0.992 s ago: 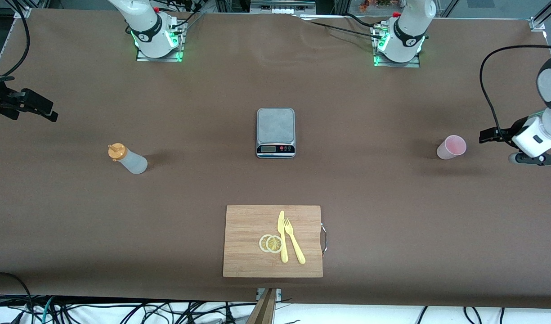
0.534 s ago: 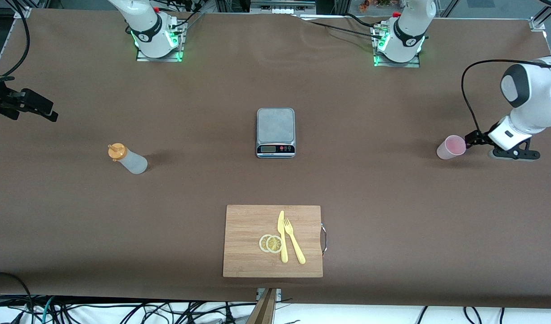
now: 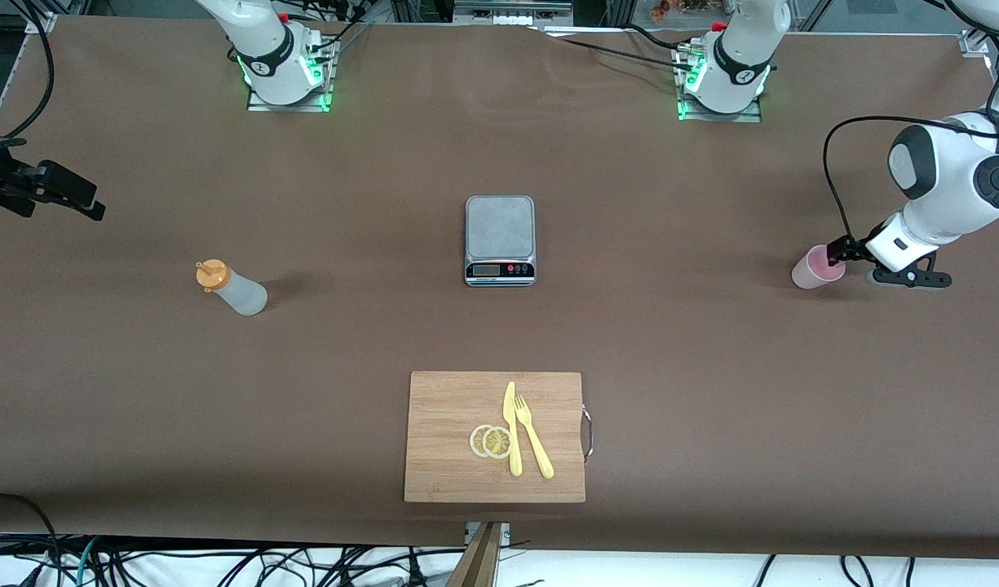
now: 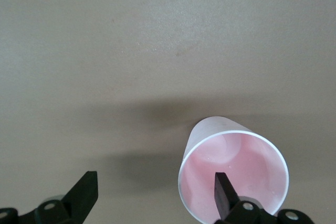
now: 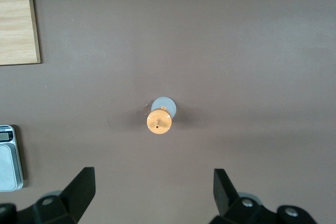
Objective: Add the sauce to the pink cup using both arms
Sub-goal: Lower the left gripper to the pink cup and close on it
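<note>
The pink cup stands upright toward the left arm's end of the table. My left gripper is open at its rim. In the left wrist view one finger is over the mouth of the cup, the other is outside it, and the cup's wall runs between them. The sauce bottle, whitish with an orange cap, stands toward the right arm's end. My right gripper hangs open over that end's edge, well apart from the bottle, with nothing between its fingertips.
A grey scale sits mid-table between bottle and cup. Nearer the front camera lies a wooden cutting board with two lemon slices, a yellow knife and a fork. Cables hang past the table's near edge.
My left arm has swung in toward the cup, and its gripper has come from beside the cup to the rim. The right arm, bottle and cup have not moved.
</note>
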Robot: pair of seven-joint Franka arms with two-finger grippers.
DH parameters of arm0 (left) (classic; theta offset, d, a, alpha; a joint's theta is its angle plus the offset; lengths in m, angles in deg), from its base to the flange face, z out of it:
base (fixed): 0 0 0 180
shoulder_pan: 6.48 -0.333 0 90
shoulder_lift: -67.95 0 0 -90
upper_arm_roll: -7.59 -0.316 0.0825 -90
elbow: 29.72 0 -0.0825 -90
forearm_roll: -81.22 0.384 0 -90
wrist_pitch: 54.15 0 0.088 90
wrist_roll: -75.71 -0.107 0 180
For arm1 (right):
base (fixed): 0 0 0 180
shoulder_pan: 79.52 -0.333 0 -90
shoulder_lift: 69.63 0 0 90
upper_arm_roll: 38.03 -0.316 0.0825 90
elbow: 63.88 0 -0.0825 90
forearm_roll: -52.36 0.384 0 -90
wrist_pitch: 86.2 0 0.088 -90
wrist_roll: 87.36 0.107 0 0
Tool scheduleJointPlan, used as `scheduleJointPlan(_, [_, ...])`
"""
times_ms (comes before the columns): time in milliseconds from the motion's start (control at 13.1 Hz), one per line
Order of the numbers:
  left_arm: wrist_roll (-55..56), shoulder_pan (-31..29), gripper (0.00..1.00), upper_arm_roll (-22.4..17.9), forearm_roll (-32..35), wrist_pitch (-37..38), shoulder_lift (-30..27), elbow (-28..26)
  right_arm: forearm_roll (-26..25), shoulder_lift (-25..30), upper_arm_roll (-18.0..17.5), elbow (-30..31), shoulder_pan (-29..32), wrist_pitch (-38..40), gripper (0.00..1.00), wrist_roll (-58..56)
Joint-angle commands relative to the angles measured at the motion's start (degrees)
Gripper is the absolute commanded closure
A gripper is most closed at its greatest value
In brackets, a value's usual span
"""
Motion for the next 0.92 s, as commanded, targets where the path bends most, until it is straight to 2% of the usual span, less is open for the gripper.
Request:
scheduleJointPlan(0, [-0.8,-0.6,0.54,0.4,0.2,-0.7,1.0,0.3,0.2,0.4,-0.1,0.0,0.1,0.4,0.00,-0.1])
scheduleJointPlan(153, [-0.2,-0.6,0.74,0.5,0.1,-0.7,1.5,0.6,0.1,0.4,-0.1,0.0,0.1,0.5,0.00,0.0])
scheduleJointPlan(305, [0.0,-0.2,0.86,0.5,-1.9,-0.5,1.6,0.7,0.2,0.4,-0.1,0.0,0.1,0.5,0.00,-0.1])
scheduleJointPlan(458, [-0.1,0.0,0.90,0.7,-2.9,-0.3,1.4,0.7,0.1,0.4,-0.1,0.0,0.1,0.5,0.00,-0.1])
scheduleJointPlan(611, [0.0,0.0,1.00,1.5,-3.5,-0.3,1.5,0.7,0.1,0.4,-0.1,0.1,0.1,0.5,0.00,-0.1])
scheduleJointPlan(840, [-0.1,0.0,1.00,1.6,-4.0,0.1,1.4,0.8,0.1,0.4,-0.1,0.0,0.1,0.5,0.00,-0.1])
